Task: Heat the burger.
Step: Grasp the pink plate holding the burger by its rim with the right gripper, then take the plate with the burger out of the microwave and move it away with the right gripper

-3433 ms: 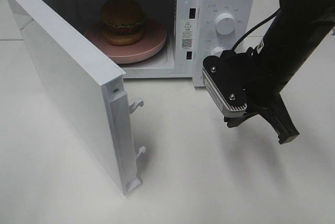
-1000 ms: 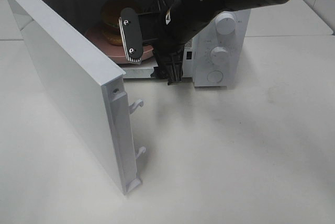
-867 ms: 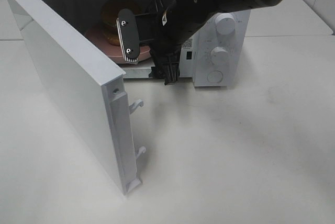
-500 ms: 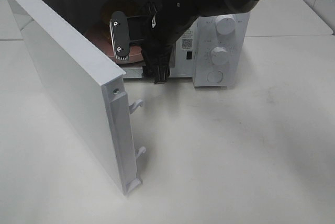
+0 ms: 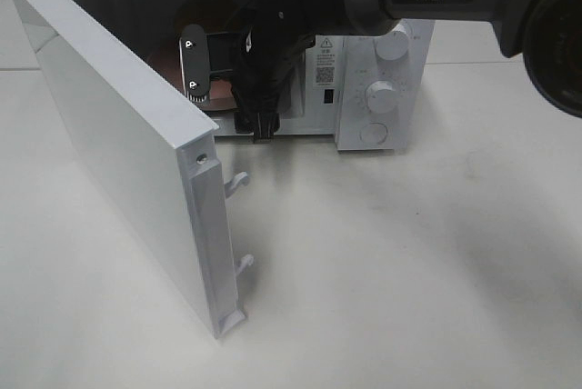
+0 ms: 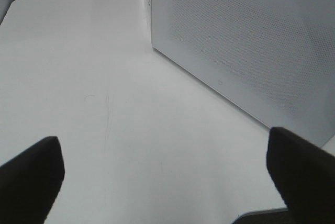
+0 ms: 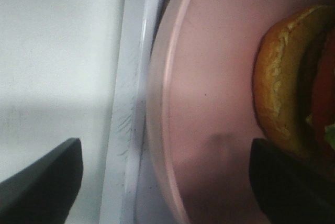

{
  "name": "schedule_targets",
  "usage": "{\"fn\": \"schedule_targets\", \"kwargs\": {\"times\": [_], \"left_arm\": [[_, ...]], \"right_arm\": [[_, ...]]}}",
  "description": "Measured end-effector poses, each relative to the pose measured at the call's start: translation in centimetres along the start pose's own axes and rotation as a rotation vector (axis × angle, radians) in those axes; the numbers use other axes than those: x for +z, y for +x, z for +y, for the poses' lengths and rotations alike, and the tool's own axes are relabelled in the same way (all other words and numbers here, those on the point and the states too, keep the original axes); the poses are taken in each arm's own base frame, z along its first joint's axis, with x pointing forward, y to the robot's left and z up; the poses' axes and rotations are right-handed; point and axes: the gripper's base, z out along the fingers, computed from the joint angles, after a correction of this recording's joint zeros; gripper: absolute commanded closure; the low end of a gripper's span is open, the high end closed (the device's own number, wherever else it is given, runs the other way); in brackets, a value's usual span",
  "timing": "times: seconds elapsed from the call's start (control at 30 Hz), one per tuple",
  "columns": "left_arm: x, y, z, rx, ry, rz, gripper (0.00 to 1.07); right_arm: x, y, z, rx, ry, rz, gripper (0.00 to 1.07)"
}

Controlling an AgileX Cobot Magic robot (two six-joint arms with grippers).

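The burger (image 7: 277,77) lies on a round pink plate (image 7: 209,103) inside the open microwave (image 5: 382,53); the right wrist view shows its golden bun edge and a bit of red and green filling. My right gripper (image 7: 167,182) hangs open just over the plate's rim at the oven's front sill, apart from the burger, with nothing held. In the high view the right gripper (image 5: 261,130) sits in the oven mouth and its arm hides the burger. My left gripper (image 6: 167,182) is open and empty over bare table beside the microwave's perforated door.
The microwave door (image 5: 118,134) stands swung wide open at the left, latch hooks facing the table. Two knobs (image 5: 391,44) and a round button are on the control panel at the right. White table (image 5: 409,271) stretches in front.
The right arm has swept leftward across the microwave front and reached further into the opening. It now covers the burger in the high view. The door has not moved.
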Motion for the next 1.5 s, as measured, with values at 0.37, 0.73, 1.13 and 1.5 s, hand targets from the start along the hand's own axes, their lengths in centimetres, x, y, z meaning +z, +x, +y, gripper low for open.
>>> {"fn": "schedule_targets", "kwargs": {"times": [0.37,0.73,1.13,1.5], "left_arm": [[0.0,0.0,0.0,0.0,0.0,0.0,0.07],[0.0,0.0,0.0,0.0,0.0,0.0,0.07],[0.0,0.0,0.0,0.0,0.0,0.0,0.07],[0.0,0.0,0.0,0.0,0.0,0.0,0.07]], "right_arm": [[1.5,-0.1,-0.2,0.015,0.001,-0.004,0.44],[1.6,0.0,0.0,-0.014,-0.013,0.003,1.07],[1.4,-0.2,-0.2,-0.004,-0.014,-0.012,1.07],[0.5,-0.3,0.0,-0.118,-0.065,-0.003,1.07]]}}
